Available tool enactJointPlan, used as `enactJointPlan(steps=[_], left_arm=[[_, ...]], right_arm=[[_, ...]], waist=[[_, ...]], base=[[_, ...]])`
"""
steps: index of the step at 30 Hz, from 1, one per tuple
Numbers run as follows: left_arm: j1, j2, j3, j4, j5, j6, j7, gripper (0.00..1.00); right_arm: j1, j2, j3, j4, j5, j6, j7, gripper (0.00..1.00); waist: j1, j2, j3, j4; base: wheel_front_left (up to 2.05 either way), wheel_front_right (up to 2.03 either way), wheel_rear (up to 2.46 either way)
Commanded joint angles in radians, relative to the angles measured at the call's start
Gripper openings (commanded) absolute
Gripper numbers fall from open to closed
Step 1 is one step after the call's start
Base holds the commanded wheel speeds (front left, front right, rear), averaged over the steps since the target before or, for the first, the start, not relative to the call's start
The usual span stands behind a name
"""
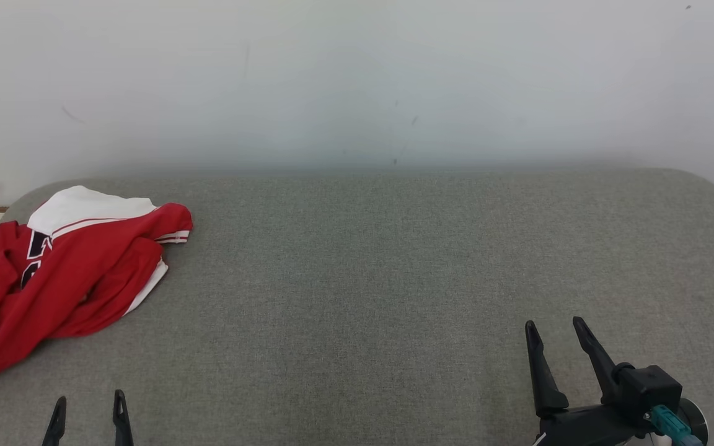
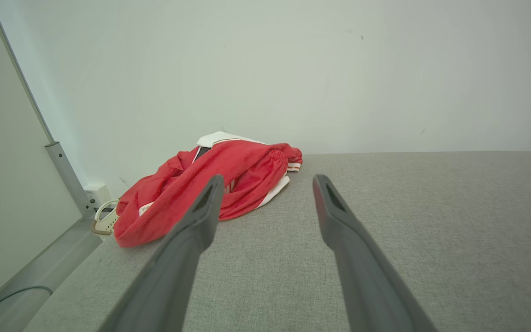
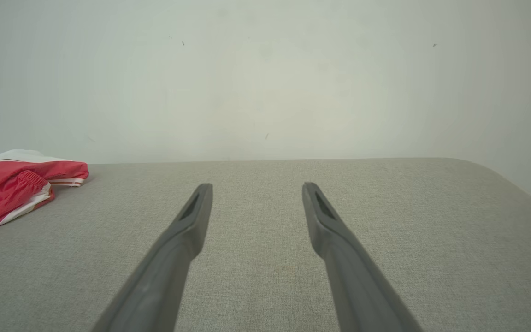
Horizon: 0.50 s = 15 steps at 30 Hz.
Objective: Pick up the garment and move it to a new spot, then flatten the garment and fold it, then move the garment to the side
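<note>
Garment (image 1: 72, 272) lay crumpled, red with white panels, at the far left end of the grey cushion (image 1: 357, 279), bunched near its edge and just short of the wall (image 1: 357, 74). Nothing was touching it. The left gripper (image 1: 90, 397) hung low at the near edge, its fingers spread wide and empty, pointing roughly toward the heap from a little in front of it. The right gripper (image 1: 554, 322) sat well apart on the other side, likewise spread and holding nothing, over bare fabric. To my eye the very first step was in hand: the pick-up had not begun. The next move looked to call for the left arm to reach forward and down onto the heap, close on a good fold of cloth rather than a loose edge, and carry it toward the open middle, where there was room to flatten it.
</note>
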Motion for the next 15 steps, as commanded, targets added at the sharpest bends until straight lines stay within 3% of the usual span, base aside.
enactJointPlan(steps=[1, 15], left_arm=[[0.011, 0.007, 0.0, -0.005, -0.003, 0.005, -0.001, 1.0], [0.02, 0.015, 0.006, -0.012, -0.027, 0.006, 0.017, 1.0]], right_arm=[[0.007, 0.002, -0.001, -0.005, 0.007, 0.0, 0.004, 1.0], [0.012, 0.003, 0.004, -0.004, 0.025, 0.0, 0.01, 1.0]], waist=[[-0.0001, 0.0, 0.0, 0.0], [-0.0001, 0.0, -0.004, 0.002]], base=[[0.0, 0.0, 0.0], [0.0, 0.0, 0.0]])
